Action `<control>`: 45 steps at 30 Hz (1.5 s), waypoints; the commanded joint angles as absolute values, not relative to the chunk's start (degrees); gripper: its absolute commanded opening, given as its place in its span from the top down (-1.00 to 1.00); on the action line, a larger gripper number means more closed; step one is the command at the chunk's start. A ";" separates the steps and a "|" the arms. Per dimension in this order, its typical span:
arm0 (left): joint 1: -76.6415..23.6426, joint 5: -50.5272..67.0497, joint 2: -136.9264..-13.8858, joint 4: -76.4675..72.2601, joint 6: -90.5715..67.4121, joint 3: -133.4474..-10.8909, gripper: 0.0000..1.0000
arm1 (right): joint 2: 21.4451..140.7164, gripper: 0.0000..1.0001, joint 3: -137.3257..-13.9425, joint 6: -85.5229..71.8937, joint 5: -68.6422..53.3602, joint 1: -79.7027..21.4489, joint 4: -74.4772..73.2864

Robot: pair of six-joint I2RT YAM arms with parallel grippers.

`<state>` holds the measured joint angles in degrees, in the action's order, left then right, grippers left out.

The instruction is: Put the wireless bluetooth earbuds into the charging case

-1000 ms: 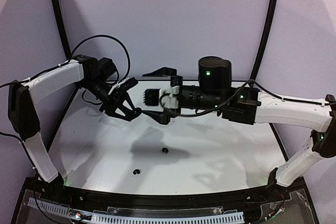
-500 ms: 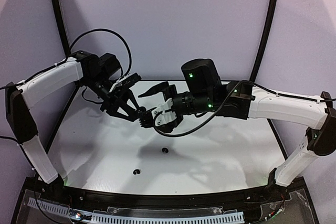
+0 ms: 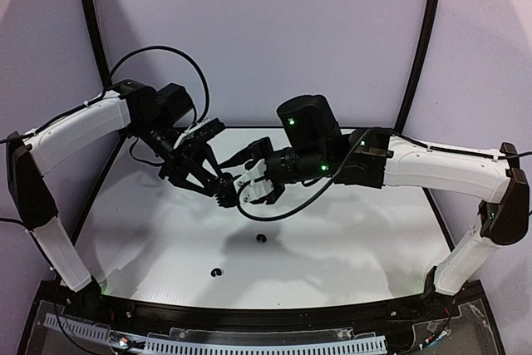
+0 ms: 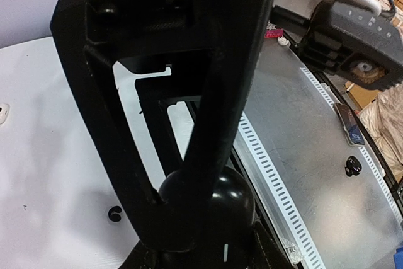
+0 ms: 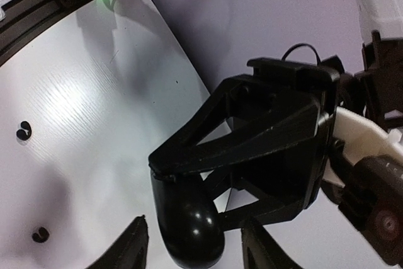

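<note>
Both arms were raised above the table (image 3: 357, 239), with their grippers meeting over its far-left centre.

**Left gripper** (image 3: 219, 192): narrow, clamped on the case (image 5: 189, 218). The case was a glossy black rounded body, pinched at the fingertips and clear of the table. In the left wrist view it bulged out to the right of the near finger.

**Right gripper** (image 5: 196, 247): partly open, pointing at the left gripper. In the right wrist view its two fingertips (image 5: 135, 245) stood astride the lower end of the case. A gap showed on each side, so no contact could be confirmed.

**Earbuds**: none could be identified with certainty.
- Two specks (image 3: 261, 239) lay on the table below and in front of the grippers. They were small, dark and C-shaped, and well apart from each other. The second speck (image 3: 217, 272) was nearer the arm bases.
- The specks were too small to tell whether they were earbuds or marks in the surface.
- A small white item (image 4: 2, 113) sat on the table at the left border of the left wrist view. It was cut off by the frame and could not be identified.
</note>
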<state>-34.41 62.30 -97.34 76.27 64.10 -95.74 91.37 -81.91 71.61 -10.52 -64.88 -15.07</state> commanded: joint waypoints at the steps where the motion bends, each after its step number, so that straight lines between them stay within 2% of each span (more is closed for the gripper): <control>1: -34.78 62.34 -95.15 78.50 64.91 -95.98 0.98 | 92.38 0.18 -84.37 70.90 -12.61 -65.28 -16.01; 5: -34.80 62.38 -95.05 78.54 64.80 -96.12 0.98 | 93.30 0.37 -85.25 70.85 -12.63 -65.23 -17.09; 6: -34.85 62.40 -95.04 78.50 64.78 -96.15 0.98 | 93.57 0.50 -85.69 70.84 -12.59 -65.25 -17.72; 8: -34.89 62.39 -95.06 78.49 64.70 -96.09 0.98 | 93.90 0.62 -86.44 70.86 -12.81 -65.23 -18.37; 11: -34.89 62.45 -95.07 78.50 64.54 -96.07 0.98 | 94.17 1.00 -87.09 70.12 -13.46 -65.25 -18.98; 12: -34.89 62.47 -95.04 78.49 64.52 -96.06 0.97 | 94.14 1.00 -87.18 69.63 -13.49 -65.23 -18.98; 13: -34.89 62.44 -95.08 78.42 64.51 -96.06 0.82 | 94.07 1.00 -87.23 68.71 -13.39 -65.29 -19.08; 14: -34.89 62.33 -95.01 78.41 64.56 -96.11 0.50 | 94.05 1.00 -87.27 67.75 -13.32 -65.23 -19.07; 15: -34.89 62.19 -94.96 78.40 64.62 -96.14 0.28 | 93.97 1.00 -87.32 66.63 -13.24 -65.19 -19.14; 16: -34.89 62.00 -94.69 78.14 64.91 -96.10 -0.11 | 93.87 1.00 -87.43 64.64 -13.44 -64.98 -19.17; 17: -34.85 61.85 -94.41 77.83 64.98 -95.81 -0.25 | 93.74 1.00 -87.51 63.55 -13.75 -64.85 -19.10; 18: -34.83 61.52 -93.61 77.37 65.09 -95.50 -0.51 | 93.43 1.00 -87.55 61.54 -14.74 -64.26 -18.92; 19: -34.81 61.32 -92.44 75.90 64.90 -94.56 -0.67 | 92.91 1.00 -87.20 59.05 -15.77 -63.73 -18.18; 20: -34.81 61.32 -91.84 74.91 64.66 -93.86 -0.67 | 92.77 1.00 -87.06 58.53 -16.06 -63.64 -17.73; 21: -34.81 61.23 -91.09 72.30 63.52 -92.50 -0.83 | 92.11 1.00 -86.32 56.56 -17.10 -63.23 -16.83; 22: -34.80 61.21 -89.70 69.20 61.98 -91.07 -0.90 | 91.34 1.00 -85.56 54.87 -18.01 -62.79 -15.45; 26: -34.34 59.46 -85.11 57.82 55.92 -86.78 -0.95 | 88.81 1.00 -83.71 47.60 -20.96 -61.08 -12.59; 31: -31.03 56.31 -74.33 36.31 43.60 -77.79 -0.98 | 85.74 1.00 -81.37 27.17 -29.12 -55.68 -7.91; 35: -30.63 52.42 -63.81 9.19 34.92 -64.24 -0.97 | 81.73 1.00 -72.78 7.95 -36.93 -52.58 8.19; 38: -30.74 54.68 -60.32 -2.09 26.01 -56.48 -0.97 | 79.53 1.00 -67.30 -2.45 -39.70 -51.69 21.66; 41: -31.41 56.59 -61.08 -7.41 19.27 -55.51 -0.90 | 79.51 1.00 -66.16 -8.63 -40.73 -51.68 28.09; 45: -33.51 53.44 -64.04 -12.41 11.64 -55.47 -0.64 | 81.79 1.00 -68.18 -15.13 -42.24 -51.68 31.53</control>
<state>-32.08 55.00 -62.24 -2.11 21.65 -56.25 80.58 -66.83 -4.34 -39.13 -51.81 21.17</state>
